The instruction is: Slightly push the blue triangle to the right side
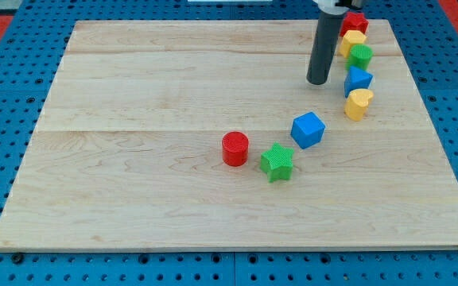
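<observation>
Pale wooden board (173, 95) over a blue pegboard (6, 32) carried the blocks, and the blue triangular plastic block (358, 79) sat in a column near the view's top right, between a green block (361, 55) above and a yellow heart-shaped block (359, 104) below, with a yellow block (352, 40) and a red block (356, 21) higher up. My tip (318, 81), a plain rod with no jaws to open or close, stood just beside the triangle on the view's left, apparently not touching, so the push seemingly remained undone. Farther down lay a blue cube (308, 129), a green star (277, 162) and a red cylinder (234, 148).
</observation>
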{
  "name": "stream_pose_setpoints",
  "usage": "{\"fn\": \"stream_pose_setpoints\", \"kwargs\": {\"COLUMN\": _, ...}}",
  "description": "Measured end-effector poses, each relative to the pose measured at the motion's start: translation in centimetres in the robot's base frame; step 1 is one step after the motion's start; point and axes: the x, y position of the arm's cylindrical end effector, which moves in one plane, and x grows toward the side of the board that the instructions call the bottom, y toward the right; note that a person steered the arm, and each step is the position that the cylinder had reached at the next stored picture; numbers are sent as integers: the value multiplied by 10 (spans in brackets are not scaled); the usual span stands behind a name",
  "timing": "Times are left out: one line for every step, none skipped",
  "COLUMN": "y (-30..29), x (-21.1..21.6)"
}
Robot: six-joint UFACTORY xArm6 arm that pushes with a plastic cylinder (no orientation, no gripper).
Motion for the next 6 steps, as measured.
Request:
{"fn": "stream_pose_setpoints", "kwargs": {"y": 8, "x": 3}}
{"fn": "stream_pose_setpoints", "kwargs": {"y": 21, "x": 4}}
{"fn": "stream_pose_setpoints", "kwargs": {"y": 33, "x": 4}}
{"fn": "stream_pose_setpoints", "kwargs": {"y": 38, "x": 4}}
{"fn": "stream_pose_setpoints", "kwargs": {"y": 20, "x": -4}}
{"fn": "stream_pose_setpoints", "kwargs": {"y": -16, "x": -32}}
